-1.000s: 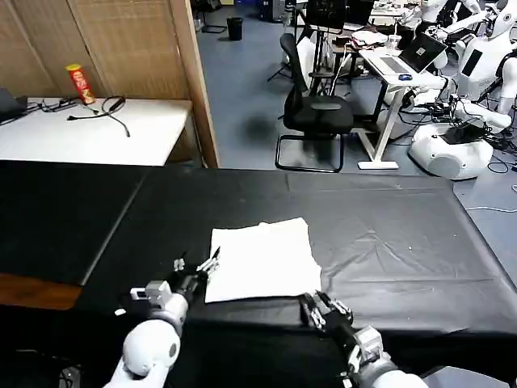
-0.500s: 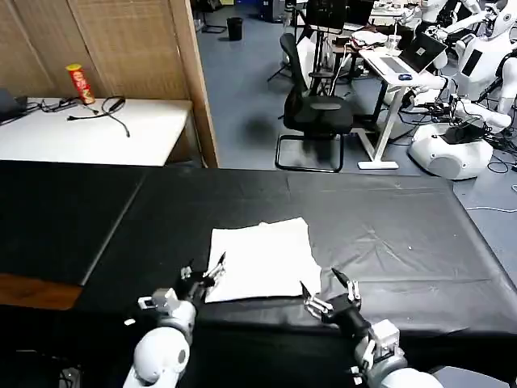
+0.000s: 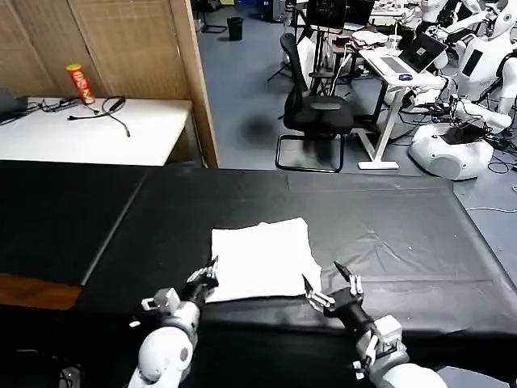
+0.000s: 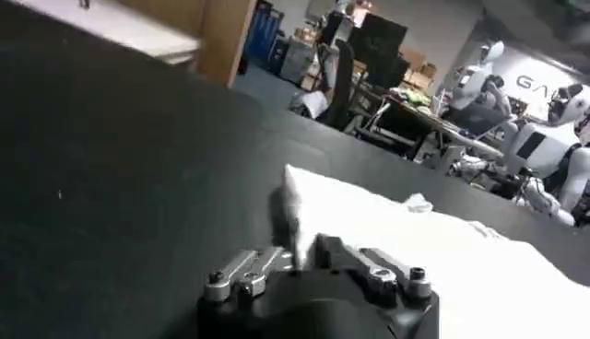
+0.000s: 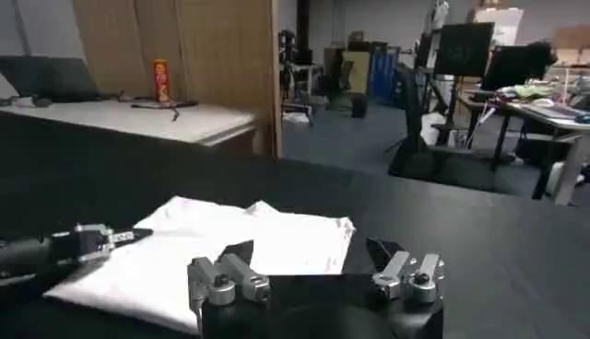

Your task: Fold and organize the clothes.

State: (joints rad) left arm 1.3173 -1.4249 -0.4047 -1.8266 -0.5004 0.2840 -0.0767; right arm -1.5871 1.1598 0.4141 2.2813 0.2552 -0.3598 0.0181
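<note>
Folded T-shirt [image 3: 262, 259] lies flat near table's [image 3: 420, 242] front edge, roughly square, no clear long axis. My left gripper [image 3: 208, 273] pinched on its front-left corner. My right gripper [image 3: 331, 284] spread open, empty, beside front-right corner.

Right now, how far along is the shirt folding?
The T-shirt already lies folded into a compact rectangle on the black table. The left gripper pinches its near left corner, the right gripper open beside the near right corner. Any final tidying remains.
</note>
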